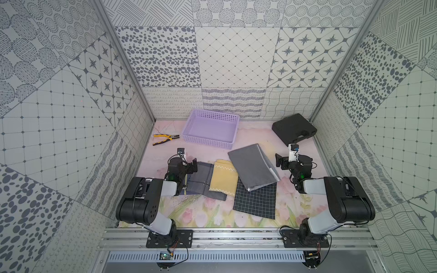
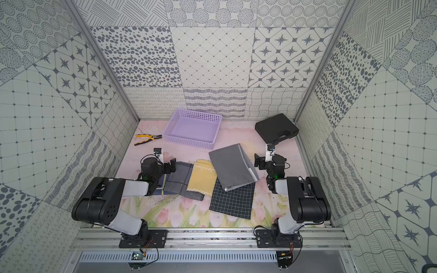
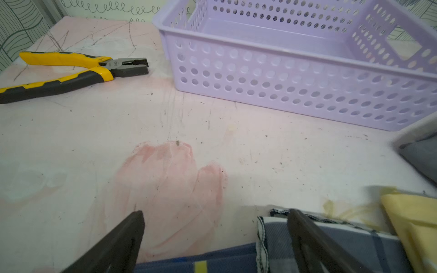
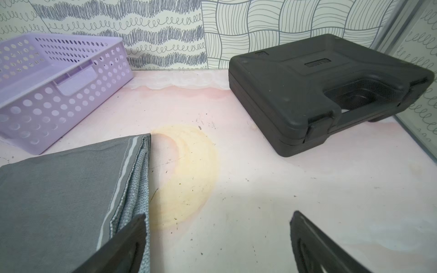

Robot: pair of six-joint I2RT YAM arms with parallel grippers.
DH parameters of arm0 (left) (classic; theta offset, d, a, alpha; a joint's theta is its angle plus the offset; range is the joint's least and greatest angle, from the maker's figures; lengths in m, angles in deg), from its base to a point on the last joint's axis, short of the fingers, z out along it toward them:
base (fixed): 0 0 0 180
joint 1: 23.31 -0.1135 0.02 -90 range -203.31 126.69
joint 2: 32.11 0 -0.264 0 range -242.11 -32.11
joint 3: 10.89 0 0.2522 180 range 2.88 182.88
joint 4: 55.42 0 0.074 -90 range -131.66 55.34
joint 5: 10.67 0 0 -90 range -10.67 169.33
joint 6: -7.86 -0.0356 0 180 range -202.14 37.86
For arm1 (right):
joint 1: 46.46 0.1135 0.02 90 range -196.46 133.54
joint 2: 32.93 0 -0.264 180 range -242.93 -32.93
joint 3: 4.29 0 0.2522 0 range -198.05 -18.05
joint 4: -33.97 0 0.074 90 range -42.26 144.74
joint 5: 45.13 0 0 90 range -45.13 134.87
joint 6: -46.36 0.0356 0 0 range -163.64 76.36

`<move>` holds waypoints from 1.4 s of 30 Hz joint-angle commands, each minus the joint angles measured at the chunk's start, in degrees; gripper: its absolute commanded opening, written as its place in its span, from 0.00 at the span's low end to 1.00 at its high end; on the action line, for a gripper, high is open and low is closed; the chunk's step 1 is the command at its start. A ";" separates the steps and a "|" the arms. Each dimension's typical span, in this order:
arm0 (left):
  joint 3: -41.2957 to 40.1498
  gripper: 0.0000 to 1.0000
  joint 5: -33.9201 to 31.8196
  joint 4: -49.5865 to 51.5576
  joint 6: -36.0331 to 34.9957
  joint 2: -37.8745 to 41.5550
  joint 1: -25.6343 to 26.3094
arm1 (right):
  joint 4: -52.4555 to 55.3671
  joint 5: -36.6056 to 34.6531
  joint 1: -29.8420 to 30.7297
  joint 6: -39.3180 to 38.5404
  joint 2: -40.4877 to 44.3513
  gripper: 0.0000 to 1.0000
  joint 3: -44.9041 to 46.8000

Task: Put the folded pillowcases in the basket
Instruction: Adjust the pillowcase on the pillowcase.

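The lilac basket (image 1: 209, 130) (image 2: 192, 129) stands empty at the back of the table, left of centre; its holed wall (image 3: 260, 78) (image 4: 47, 106) shows in both wrist views. The folded grey pillowcase (image 1: 251, 165) (image 2: 233, 164) (image 4: 59, 196) lies tilted in front of it, resting partly on other cloths. My left gripper (image 1: 194, 165) (image 3: 215, 212) is open over the far edge of a plaid cloth (image 1: 201, 178), holding nothing. My right gripper (image 1: 279, 162) (image 4: 218, 216) is open just right of the pillowcase's layered edge, one finger over that edge.
A yellow cloth (image 1: 223, 176) and a black grid cloth (image 1: 256, 199) lie by the pillowcase. Yellow-handled pliers (image 1: 165, 139) (image 3: 71, 71) lie left of the basket. A black hard case (image 1: 293, 128) (image 4: 319, 89) sits at the back right. Patterned walls close three sides.
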 commanded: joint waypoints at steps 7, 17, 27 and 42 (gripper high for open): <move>0.36 0.99 1.03 -2.00 -0.21 -0.14 -0.65 | -2.58 0.23 -0.09 -0.69 0.11 0.97 0.23; 0.43 0.99 1.11 -1.99 -0.22 -0.18 -0.58 | -2.58 0.32 -0.09 -0.71 0.15 0.96 0.26; 0.37 0.99 1.04 -1.95 -0.21 -0.12 -0.61 | -2.53 0.41 -0.16 -0.60 0.07 0.97 0.13; 0.37 0.99 1.06 -1.95 -0.16 -0.14 -0.62 | -2.04 0.61 -0.97 0.49 -0.02 0.97 -0.20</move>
